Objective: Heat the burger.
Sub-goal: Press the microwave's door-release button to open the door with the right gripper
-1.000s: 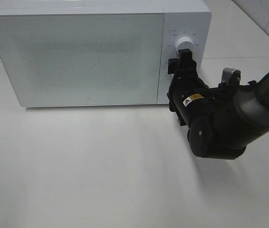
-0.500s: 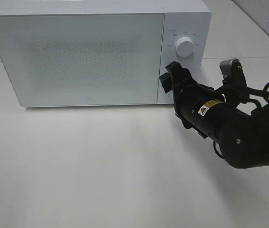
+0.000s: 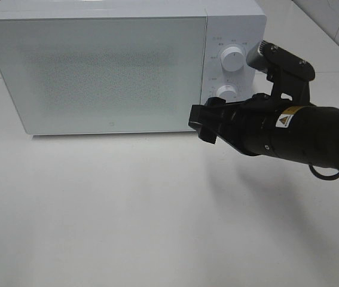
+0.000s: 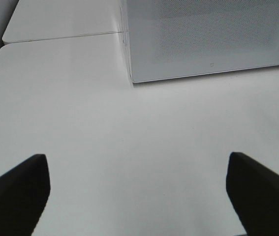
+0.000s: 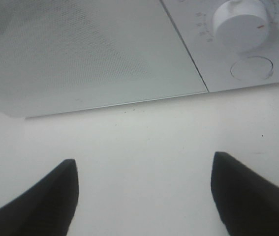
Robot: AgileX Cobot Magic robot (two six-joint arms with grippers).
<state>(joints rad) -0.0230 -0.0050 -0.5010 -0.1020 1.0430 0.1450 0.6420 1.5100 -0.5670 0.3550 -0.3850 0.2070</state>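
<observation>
white microwave [image 3: 97,66] on white table [image 3: 127,209], door shut, burger not visible in any view, right claw [image 3: 204,122] spread wide and empty near lower knob [image 3: 226,92], left claw [image 4: 139,196] spread wide, empty, above table

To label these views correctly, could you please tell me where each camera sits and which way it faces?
Exterior high: mounted high out front, looking down on the microwave and white table; the right arm shows.
Left wrist: on the left arm, facing the microwave's door corner across the table; its open jaws show.
Right wrist: on the right arm, facing the door's bottom edge and lower knob; its open jaws show.
Shared: exterior and right wrist both see that knob.
</observation>
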